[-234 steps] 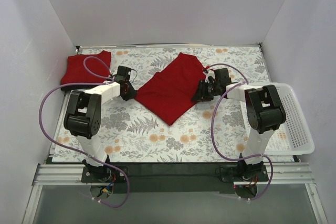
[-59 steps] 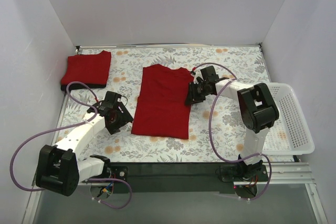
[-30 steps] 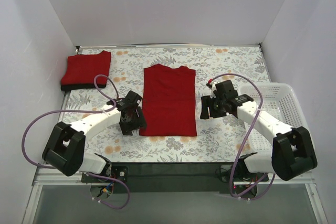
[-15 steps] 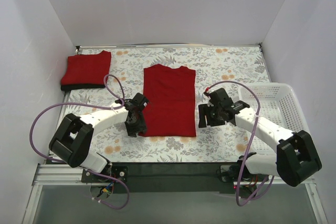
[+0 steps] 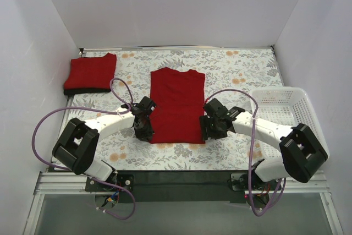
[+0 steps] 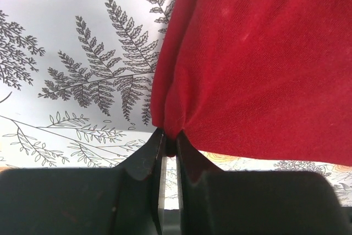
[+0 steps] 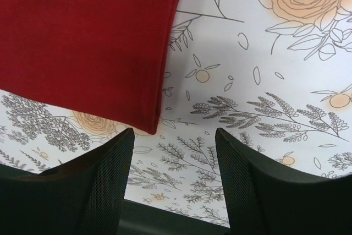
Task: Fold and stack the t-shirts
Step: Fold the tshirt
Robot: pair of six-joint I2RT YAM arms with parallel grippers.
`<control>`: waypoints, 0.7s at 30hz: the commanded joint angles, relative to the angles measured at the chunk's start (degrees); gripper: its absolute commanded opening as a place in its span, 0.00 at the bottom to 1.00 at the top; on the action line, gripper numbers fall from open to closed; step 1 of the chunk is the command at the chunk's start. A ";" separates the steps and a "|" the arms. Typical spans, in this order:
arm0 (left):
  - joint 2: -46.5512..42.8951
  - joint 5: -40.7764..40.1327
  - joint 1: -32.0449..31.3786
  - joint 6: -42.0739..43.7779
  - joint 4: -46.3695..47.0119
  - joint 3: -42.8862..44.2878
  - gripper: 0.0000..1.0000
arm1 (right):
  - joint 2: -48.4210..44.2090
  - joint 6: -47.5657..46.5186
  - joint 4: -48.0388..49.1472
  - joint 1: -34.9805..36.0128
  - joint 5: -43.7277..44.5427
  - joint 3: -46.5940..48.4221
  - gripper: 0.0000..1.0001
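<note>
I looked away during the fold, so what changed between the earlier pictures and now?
The spread red t-shirt was turned from diagonal to square. Both arms came to its near corners: the left gripper shut on the left corner, the right gripper stands open at the right one. The folded stack and basket stayed put.

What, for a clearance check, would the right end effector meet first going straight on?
Likely the floral tablecloth, just beside the red t-shirt; the open right end effector might graze its corner.
</note>
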 commanded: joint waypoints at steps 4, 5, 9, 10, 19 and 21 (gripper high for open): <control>0.53 -0.31 -0.19 1.43 1.46 -2.10 0.00 | 1.76 4.39 -0.57 2.08 2.93 4.28 0.57; 0.36 -0.31 -0.19 1.51 1.46 -2.19 0.00 | 2.37 4.48 -0.66 2.17 2.93 4.55 0.57; -0.26 -0.13 -0.19 1.78 1.46 -2.19 0.00 | 4.75 4.74 -0.92 3.31 3.19 5.34 0.55; -0.35 -0.13 -0.19 1.78 1.55 -2.19 0.00 | 5.62 4.83 -1.09 3.66 3.19 5.69 0.54; -0.70 0.92 -0.19 2.22 1.11 -1.84 0.00 | 11.16 5.53 -2.76 5.68 4.51 6.31 0.47; -0.61 1.18 -0.11 2.04 1.02 -1.48 0.00 | 12.13 5.53 -3.03 5.77 4.60 6.31 0.44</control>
